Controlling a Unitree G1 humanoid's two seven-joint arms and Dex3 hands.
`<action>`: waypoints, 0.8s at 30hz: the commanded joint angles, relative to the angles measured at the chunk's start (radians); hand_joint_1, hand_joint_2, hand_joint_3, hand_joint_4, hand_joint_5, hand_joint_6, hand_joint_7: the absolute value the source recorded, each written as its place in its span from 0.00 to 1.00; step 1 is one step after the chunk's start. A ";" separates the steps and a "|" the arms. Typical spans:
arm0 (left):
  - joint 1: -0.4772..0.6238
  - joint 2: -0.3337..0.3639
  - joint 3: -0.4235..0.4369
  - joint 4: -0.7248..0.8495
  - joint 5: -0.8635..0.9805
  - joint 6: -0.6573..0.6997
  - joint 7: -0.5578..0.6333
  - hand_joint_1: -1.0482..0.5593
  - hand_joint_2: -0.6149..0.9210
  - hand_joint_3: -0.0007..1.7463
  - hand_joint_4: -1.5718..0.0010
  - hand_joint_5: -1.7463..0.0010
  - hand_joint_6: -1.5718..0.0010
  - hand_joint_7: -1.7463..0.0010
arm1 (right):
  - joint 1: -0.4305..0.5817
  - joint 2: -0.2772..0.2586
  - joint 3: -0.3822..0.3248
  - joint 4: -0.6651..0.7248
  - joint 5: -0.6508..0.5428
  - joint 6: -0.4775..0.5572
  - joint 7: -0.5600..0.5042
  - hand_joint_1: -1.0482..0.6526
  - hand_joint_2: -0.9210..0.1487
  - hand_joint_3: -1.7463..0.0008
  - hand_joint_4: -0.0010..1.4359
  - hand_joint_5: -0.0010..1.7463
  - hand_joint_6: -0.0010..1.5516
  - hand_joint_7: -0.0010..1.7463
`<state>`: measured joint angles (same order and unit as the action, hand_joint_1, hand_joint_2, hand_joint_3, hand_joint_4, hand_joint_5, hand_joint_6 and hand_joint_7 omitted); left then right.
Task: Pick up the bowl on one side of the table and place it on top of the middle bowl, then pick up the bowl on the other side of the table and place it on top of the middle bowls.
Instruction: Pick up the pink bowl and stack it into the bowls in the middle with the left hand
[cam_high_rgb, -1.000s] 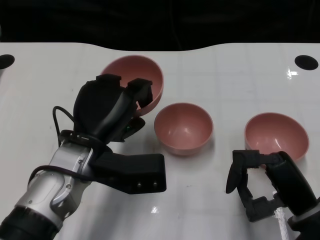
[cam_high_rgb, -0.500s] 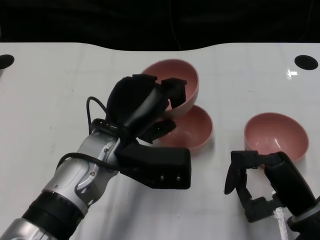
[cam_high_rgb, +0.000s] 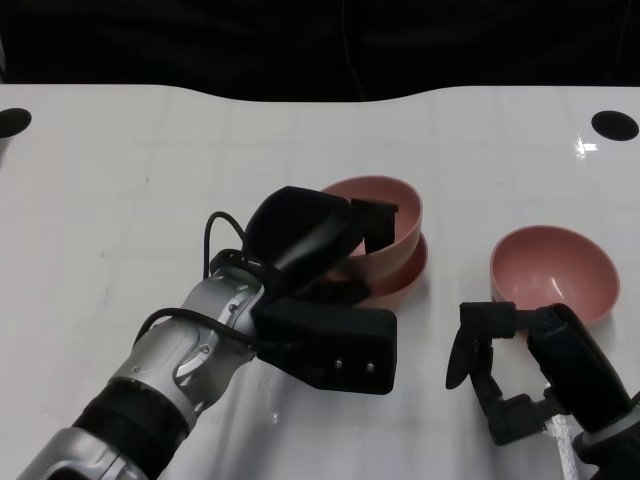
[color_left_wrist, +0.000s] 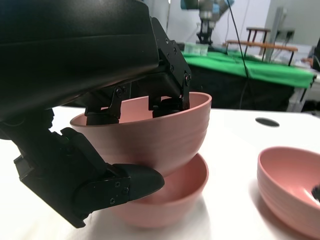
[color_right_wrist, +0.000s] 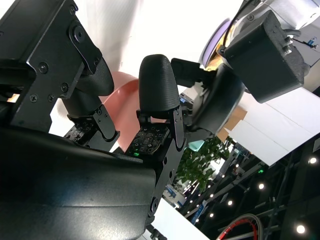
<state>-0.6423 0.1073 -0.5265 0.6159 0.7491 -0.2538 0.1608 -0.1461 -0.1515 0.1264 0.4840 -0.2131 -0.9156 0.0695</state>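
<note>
Left hand (cam_high_rgb: 320, 235), pinching the carried bowl (cam_high_rgb: 385, 215) by its rim, has brought it onto the middle bowl (color_left_wrist: 165, 200); release remains. Right hand (cam_high_rgb: 500, 370) shut, empty.

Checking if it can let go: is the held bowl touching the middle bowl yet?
Cannot tell. In the left wrist view the left hand holds the bowl tilted into the middle bowl, but a finger hides the meeting point.

Three matte pink bowls, all upright. The held bowl (cam_high_rgb: 385, 215) sits slightly tilted in the mouth of the middle bowl (cam_high_rgb: 405, 275), its rim pinched by the left hand (cam_high_rgb: 320, 245). The third bowl (cam_high_rgb: 550, 270) stands alone on the table toward the right, well apart from the pair.
</note>
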 joint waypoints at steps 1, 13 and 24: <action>-0.027 0.005 0.001 0.038 -0.041 -0.029 -0.064 0.49 0.85 0.39 0.53 0.18 0.57 0.39 | 0.003 -0.009 -0.001 -0.002 0.004 -0.009 -0.001 0.77 0.81 0.00 0.70 1.00 0.63 0.75; 0.001 0.089 -0.012 -0.141 0.009 0.096 -0.254 0.12 1.00 0.34 1.00 0.79 0.91 0.99 | 0.009 -0.011 0.001 -0.018 0.011 0.002 0.010 0.74 0.82 0.00 0.69 0.99 0.62 0.76; 0.156 0.219 0.076 -0.424 0.004 0.112 -0.240 0.14 1.00 0.33 1.00 0.80 0.90 0.98 | 0.014 -0.011 -0.004 -0.035 -0.016 0.014 -0.007 0.75 0.82 0.00 0.70 1.00 0.63 0.76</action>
<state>-0.5183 0.2948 -0.4727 0.2243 0.7711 -0.1361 -0.0853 -0.1424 -0.1513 0.1290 0.4695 -0.2199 -0.9103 0.0712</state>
